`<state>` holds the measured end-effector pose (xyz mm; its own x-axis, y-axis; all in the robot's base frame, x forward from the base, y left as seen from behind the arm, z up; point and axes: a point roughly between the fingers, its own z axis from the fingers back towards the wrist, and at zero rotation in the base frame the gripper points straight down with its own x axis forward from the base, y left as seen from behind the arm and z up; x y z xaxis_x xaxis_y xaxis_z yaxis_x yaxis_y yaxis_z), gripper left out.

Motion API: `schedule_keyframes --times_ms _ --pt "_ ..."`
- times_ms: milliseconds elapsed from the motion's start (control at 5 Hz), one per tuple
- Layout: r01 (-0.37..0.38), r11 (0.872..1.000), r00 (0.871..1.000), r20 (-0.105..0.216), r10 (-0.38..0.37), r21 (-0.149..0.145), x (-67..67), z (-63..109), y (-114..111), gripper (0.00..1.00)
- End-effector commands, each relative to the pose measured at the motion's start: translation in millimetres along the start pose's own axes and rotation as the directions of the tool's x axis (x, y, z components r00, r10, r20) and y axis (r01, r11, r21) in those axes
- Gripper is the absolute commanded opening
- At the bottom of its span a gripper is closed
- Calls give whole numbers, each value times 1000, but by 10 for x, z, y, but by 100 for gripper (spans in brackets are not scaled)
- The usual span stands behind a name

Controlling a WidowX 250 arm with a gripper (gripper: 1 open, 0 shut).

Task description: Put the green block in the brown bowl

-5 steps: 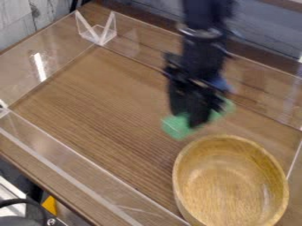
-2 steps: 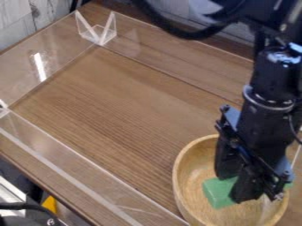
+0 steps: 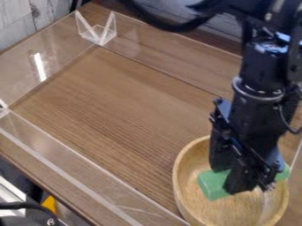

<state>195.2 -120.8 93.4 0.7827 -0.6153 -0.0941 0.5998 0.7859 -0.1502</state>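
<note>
I have the green block [image 3: 216, 184] pinched between my fingers [image 3: 245, 179], which point straight down over the brown bowl [image 3: 193, 199]. The block hangs inside the bowl's rim, low across its middle and reaching to its right side; I cannot tell whether its underside touches the wood or floats just above it. My fingers stand partly closed, clamped across the block's narrow width, and a green end sticks out on each side of them.

The block looks like a small, stiff, matte bar, so I judge it light and not at all fragile. Its dull surface should give decent friction, and flat opposite sides are the natural place to hold it, near the middle so it does not swing. Held near its middle as it seems now, it could still pivot a little once I let go.

The bowl is wide, shallow and thick-rimmed, sitting on the wooden desk [image 3: 106, 97] near the front right corner. It should stay put when the block lands.
</note>
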Motion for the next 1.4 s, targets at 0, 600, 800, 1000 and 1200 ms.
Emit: schedule_keyframes --times_ms 0,600,800,1000,1200 --pt "4 1000 998 59 -4 9 -1 129 32 0" --pt "-5 1000 996 92 4 16 -48 128 130 0" --pt "-8 1000 995 103 6 19 -60 132 155 0" --pt "-12 1000 994 113 9 22 -70 139 174 0" --pt "-13 1000 992 122 10 25 -79 136 187 0"
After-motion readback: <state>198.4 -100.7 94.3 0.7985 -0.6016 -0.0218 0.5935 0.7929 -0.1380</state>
